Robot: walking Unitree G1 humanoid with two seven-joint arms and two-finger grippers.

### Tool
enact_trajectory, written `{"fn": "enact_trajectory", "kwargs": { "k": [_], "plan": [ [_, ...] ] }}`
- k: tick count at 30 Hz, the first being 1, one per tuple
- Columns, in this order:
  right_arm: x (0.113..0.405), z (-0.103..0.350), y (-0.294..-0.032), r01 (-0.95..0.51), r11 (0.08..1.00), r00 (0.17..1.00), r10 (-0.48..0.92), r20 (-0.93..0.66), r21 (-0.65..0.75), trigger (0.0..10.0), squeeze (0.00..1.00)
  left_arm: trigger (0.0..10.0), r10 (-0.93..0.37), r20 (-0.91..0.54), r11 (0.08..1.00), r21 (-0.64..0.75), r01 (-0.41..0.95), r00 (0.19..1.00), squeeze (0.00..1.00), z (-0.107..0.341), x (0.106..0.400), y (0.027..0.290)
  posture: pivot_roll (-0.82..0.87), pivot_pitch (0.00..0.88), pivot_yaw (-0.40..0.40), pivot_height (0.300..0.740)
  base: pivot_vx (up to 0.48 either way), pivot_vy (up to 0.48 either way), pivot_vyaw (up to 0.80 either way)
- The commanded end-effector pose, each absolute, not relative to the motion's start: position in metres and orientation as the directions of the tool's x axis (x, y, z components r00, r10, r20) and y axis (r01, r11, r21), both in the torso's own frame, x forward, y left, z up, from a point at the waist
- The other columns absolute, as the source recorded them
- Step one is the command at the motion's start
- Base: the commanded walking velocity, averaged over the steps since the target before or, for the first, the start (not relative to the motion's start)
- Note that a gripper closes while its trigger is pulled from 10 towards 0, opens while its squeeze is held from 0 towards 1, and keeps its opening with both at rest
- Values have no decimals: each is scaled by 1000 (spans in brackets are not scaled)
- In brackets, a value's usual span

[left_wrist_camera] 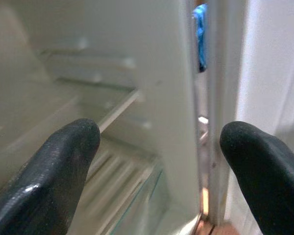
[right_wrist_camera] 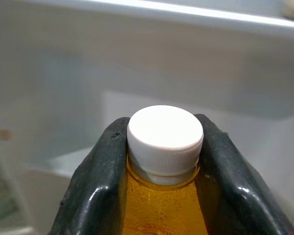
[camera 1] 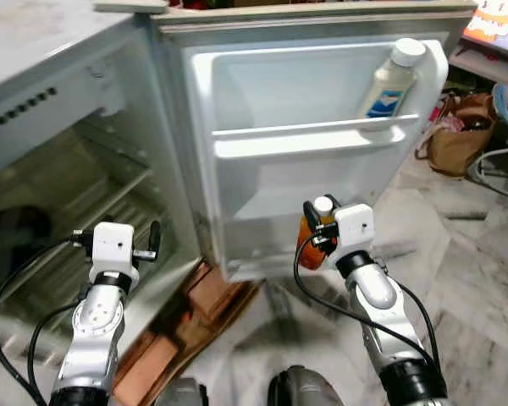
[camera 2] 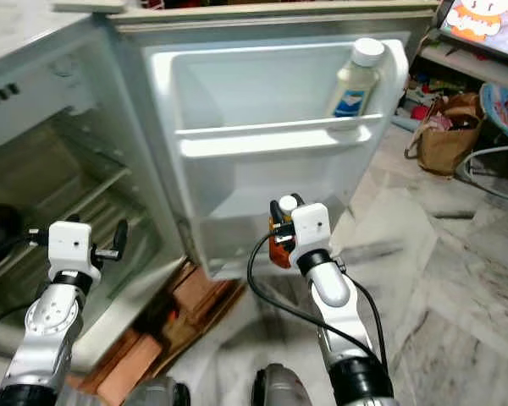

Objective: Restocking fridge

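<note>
One bottle of amber liquid is being carried toward the open fridge door; placement in the lower door shelf appears the step in hand, calling for a forward reach and level set-down. Right hand is clamped on its neck below the white cap. Left hand is spread apart, empty, before the fridge interior. A pale bottle already stands at the upper door shelf's right end.
</note>
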State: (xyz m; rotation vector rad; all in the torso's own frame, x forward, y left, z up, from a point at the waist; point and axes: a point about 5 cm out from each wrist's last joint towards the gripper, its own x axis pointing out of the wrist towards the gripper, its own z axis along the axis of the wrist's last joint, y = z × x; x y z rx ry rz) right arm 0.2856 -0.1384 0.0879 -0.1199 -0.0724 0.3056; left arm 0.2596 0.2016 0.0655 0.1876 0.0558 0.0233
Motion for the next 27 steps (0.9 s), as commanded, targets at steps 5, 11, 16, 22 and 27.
{"fn": "enact_trajectory", "kwargs": {
  "k": [5, 11, 16, 22, 27],
  "plan": [
    [285, 96, -140, -316, 938, 940, 330, 90, -141, 10000, 0, 10000, 28, -62, 980, 197, -15, 998, 0, 63, 259, 201, 50, 98, -34, 740, 51, 0, 0],
    [284, 94, -140, -316, 939, 941, 328, 79, -132, 10000, 0, 10000, 28, -66, 980, 200, -14, 997, 0, 63, 258, 200, 53, 103, -34, 740, 0, 0, 0],
    [280, 87, -138, -334, 936, 939, 341, 48, -113, 10000, 0, 10000, 32, -75, 978, 208, -16, 997, 0, 61, 255, 202, 60, 112, -37, 740, 0, 0, 0],
    [277, 83, -136, -344, 934, 937, 349, 36, -93, 10000, 0, 10000, 38, -80, 977, 210, -21, 996, 0, 60, 252, 203, 67, 114, -39, 740, 0, 0, 0],
    [278, 83, -134, -346, 934, 936, 350, 39, -83, 10000, 0, 10000, 39, -81, 976, 216, -21, 996, 0, 60, 251, 202, 70, 115, -35, 740, 0, 0, 0]
  ]
}}
